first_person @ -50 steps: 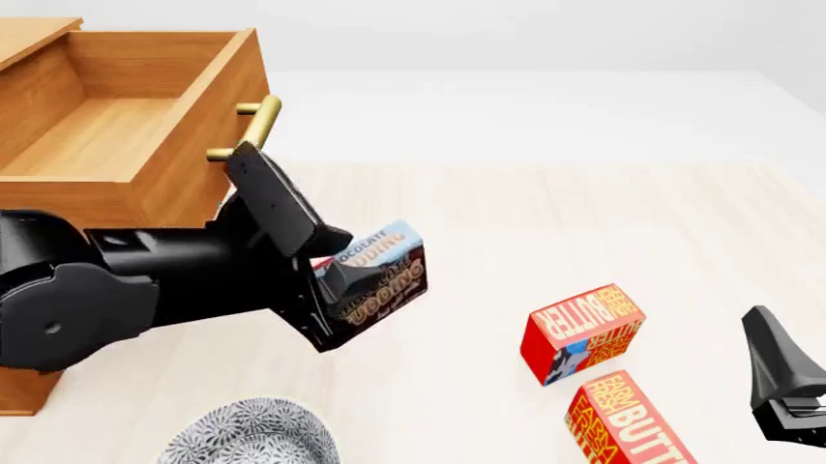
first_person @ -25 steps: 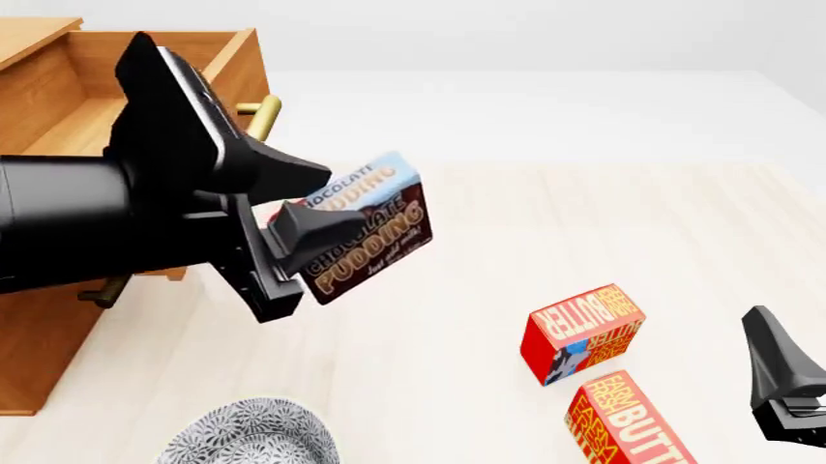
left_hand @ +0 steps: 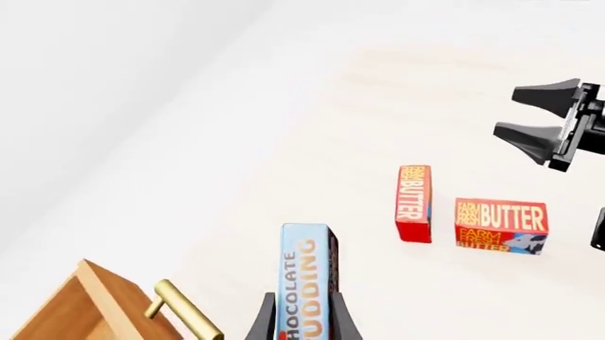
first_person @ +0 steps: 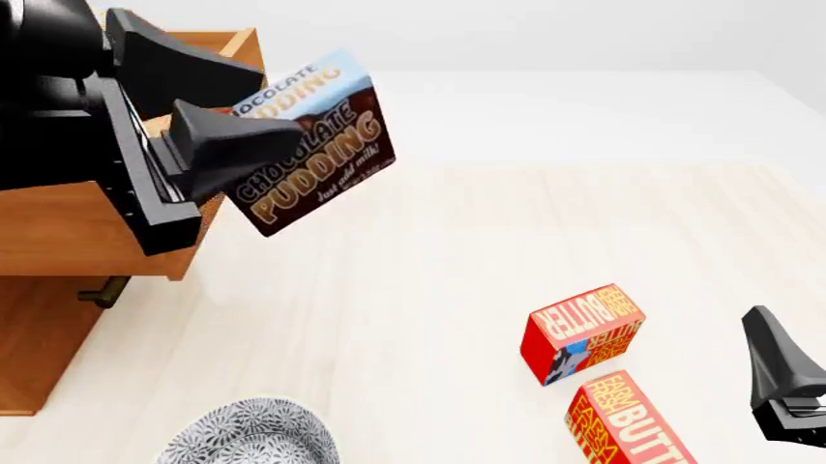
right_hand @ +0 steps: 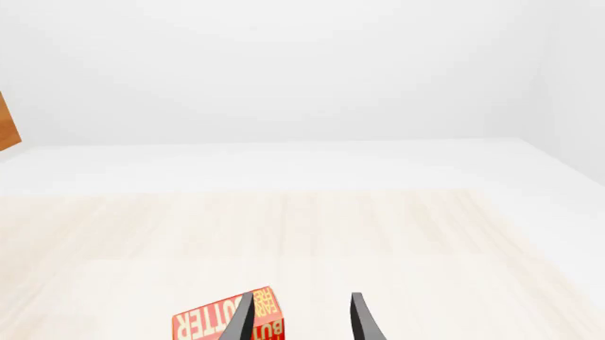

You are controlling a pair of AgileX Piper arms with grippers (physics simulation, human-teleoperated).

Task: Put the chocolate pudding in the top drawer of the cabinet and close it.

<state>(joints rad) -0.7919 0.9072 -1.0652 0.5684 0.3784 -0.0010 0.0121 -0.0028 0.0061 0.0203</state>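
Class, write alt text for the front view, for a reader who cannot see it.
The left gripper holds the pudding in the air beside the open top drawer of the cabinet. Two butter boxes and a patterned bowl sit on the table; the right gripper waits open.

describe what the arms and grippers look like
Both are matte black with no visible markings or cables. The left arm is thick and rounded, ending in a flat ridged bar that carries the left gripper, with two wedge-shaped fingers. The right gripper has the same tapering, pointed black fingers on a ridged block.
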